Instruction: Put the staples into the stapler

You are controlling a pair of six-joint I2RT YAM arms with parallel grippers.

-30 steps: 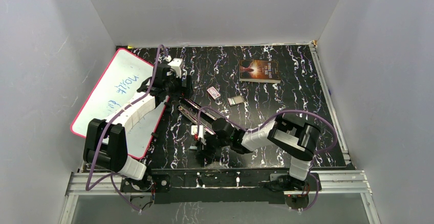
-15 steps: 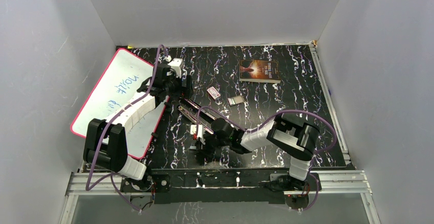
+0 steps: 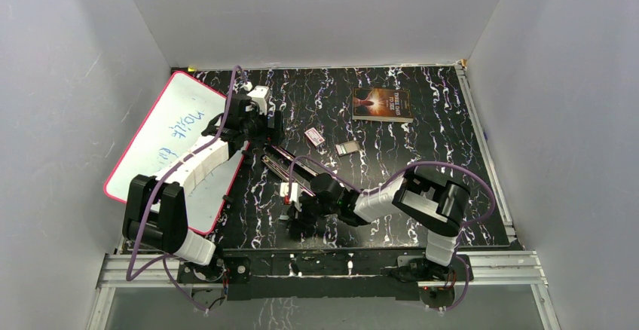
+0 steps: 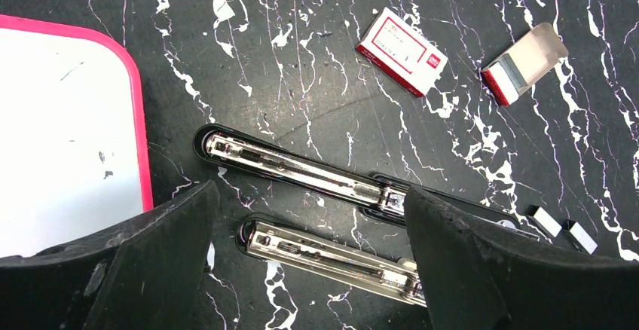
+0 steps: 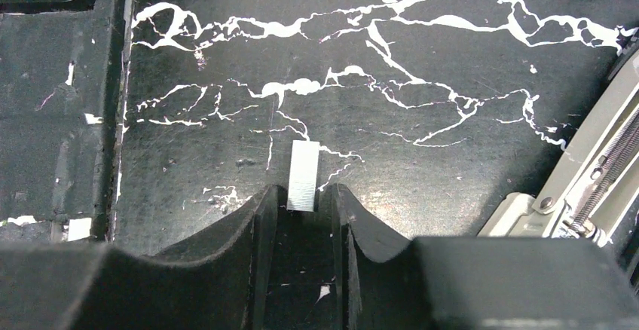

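**Staples (image 5: 304, 172) lie between the right gripper (image 5: 301, 194) tips**

The strip rests on the counter (image 5: 414, 44), narrow jaws flanking it without touching; only the right wrist view shows this. The left gripper (image 4: 307, 189) gapes wide over the opened stapler (image 4: 301, 168). The print on the red-and-white box (image 4: 402, 51) is unreadable.

Top view, clock from desk (image 3: 452, 142) centre. Far 9 blocked by whiteboard (image 3: 169, 138) along the desk edge. Opened stapler (image 3: 280, 166) sprawled diagonally nearer centre at 9, left hand (image 3: 260, 123) over its far end, right hand (image 3: 295, 217) low at its near end. Closed box (image 3: 315, 137) and open box (image 3: 347, 148) just off centre at 12, book (image 3: 382, 105) at 1. Bare desk at 2 to 3. Right arm across 4 to 6. Walls (image 3: 301, 13) close on three sides.
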